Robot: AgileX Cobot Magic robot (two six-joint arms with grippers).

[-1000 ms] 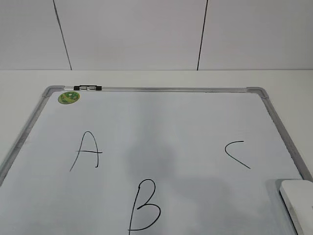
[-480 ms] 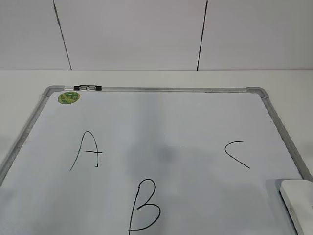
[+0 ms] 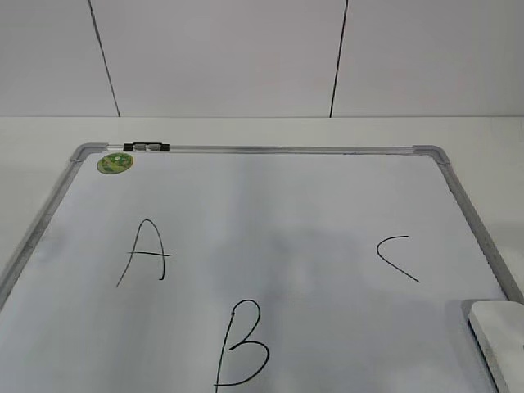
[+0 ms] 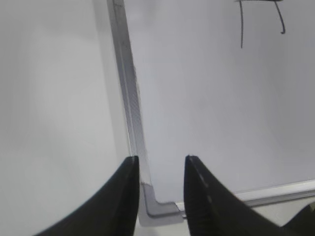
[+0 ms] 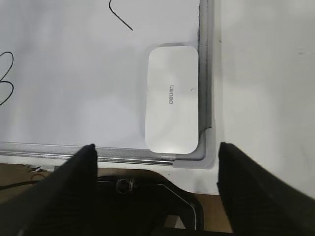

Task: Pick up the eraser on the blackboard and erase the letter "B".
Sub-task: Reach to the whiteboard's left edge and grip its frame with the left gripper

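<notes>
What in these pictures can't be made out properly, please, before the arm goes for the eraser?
- Eraser: the exterior view's frame edge cuts it off; whole only in the right wrist view.
- Letter "B": bottom cropped in the exterior view; only a sliver shows in the right wrist view.
- Green sticker: print too small.
- Left tool and right tool: outside the exterior view.

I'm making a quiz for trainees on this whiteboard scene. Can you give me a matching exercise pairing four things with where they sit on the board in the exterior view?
Things:
1. eraser
2. green sticker
3. letter "B"
4. letter "C"

Places on the blackboard:
a. far left corner
b. near middle
c. near right corner, against the frame
d. right side, mid-depth

Pairs: 1-c, 2-a, 3-b, 4-d
</notes>
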